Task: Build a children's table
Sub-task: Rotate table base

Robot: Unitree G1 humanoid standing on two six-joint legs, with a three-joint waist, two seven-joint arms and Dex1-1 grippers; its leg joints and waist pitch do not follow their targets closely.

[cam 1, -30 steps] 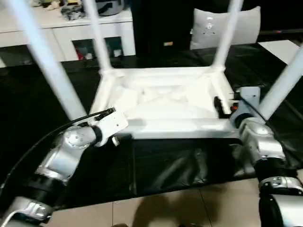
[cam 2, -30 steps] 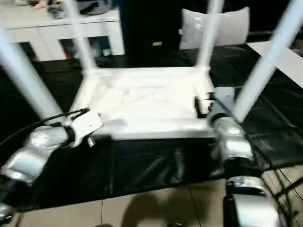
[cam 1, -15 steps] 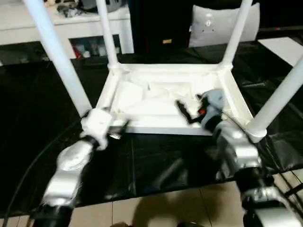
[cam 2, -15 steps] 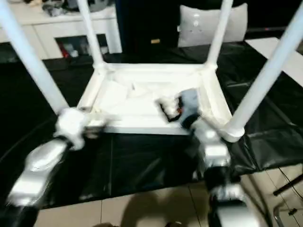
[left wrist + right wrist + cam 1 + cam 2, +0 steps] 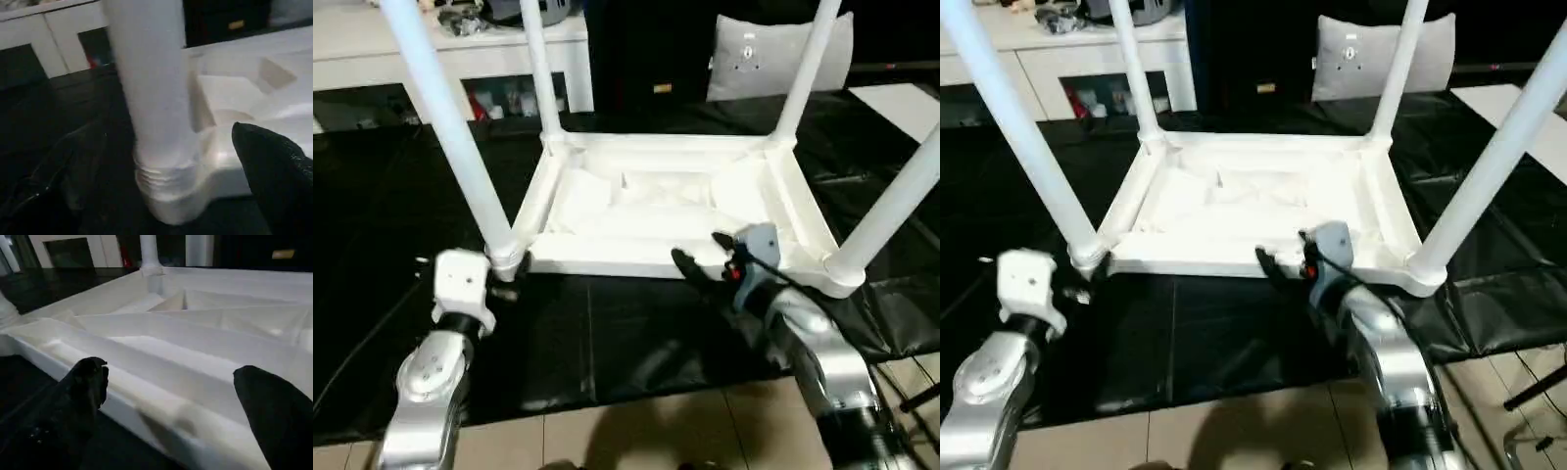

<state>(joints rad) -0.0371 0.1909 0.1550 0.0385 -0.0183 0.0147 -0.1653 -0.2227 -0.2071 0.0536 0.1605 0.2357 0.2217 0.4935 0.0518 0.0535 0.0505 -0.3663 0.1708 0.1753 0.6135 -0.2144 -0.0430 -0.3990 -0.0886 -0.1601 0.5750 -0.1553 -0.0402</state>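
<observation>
White plastic formed the whole children's table [image 5: 666, 211], which lay upside down on a black sheet [image 5: 636, 343] with its ribbed underside facing up and all four legs seated in the corner sockets and rising out of frame. I saw the near left leg [image 5: 445, 127] standing in its socket [image 5: 506, 262] just in front of my left gripper [image 5: 499, 284]; in the left wrist view that leg [image 5: 151, 88] stood between the spread fingers, one black fingertip [image 5: 274, 166] beside the socket, and I held nothing with it. My right gripper [image 5: 705, 257] sat at the middle of the near rim [image 5: 636, 264] of the tabletop, jaws wide apart and empty; the right wrist view showed both black fingers [image 5: 73, 401] flanking the rim, though I could not tell whether either one touched the plastic. The near right leg [image 5: 891, 211] stood well to the right of that gripper. Behind the table I saw a white cabinet [image 5: 440, 59] and a grey cushion [image 5: 764, 54]. Pale floor tiles [image 5: 646, 431] showed at the sheet's near edge.
</observation>
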